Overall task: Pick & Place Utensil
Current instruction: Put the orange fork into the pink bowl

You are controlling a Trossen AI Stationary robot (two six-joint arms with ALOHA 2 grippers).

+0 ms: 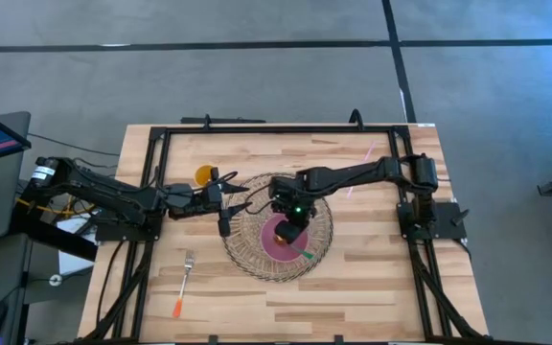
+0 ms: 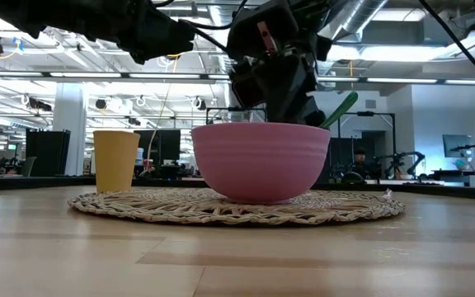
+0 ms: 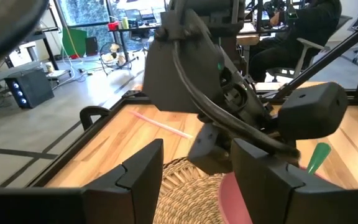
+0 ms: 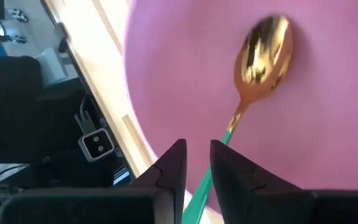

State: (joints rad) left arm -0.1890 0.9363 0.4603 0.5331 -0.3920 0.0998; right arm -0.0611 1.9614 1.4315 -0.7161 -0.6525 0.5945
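A spoon with a gold bowl (image 4: 263, 56) and a green handle lies in the pink bowl (image 1: 278, 235) (image 2: 258, 161). The pink bowl stands on a round wicker mat (image 1: 247, 244) at mid-table. The spoon's handle end (image 2: 343, 106) sticks up over the pink bowl's rim. My right gripper (image 4: 198, 168) (image 1: 293, 225) hangs over the pink bowl, its fingers nearly together above the handle. My left gripper (image 1: 226, 203) (image 3: 197, 180) is open and hovers at the mat's left edge, touching nothing. My right gripper has its two fingers just above the spoon's green handle (image 4: 219, 149), partway along its length. It comes from above, slanting down into the pink bowl. The gold spoon bowl rests on the pink bowl's inner wall. The handle's free end pokes out over the rim (image 1: 306, 255).
A fork with an orange handle (image 1: 185, 278) lies on the table near the front left. A yellow cup (image 1: 204, 174) (image 2: 115, 161) stands behind the mat's left side. A pink straw (image 1: 367, 153) lies toward the far right. A black frame borders the table.
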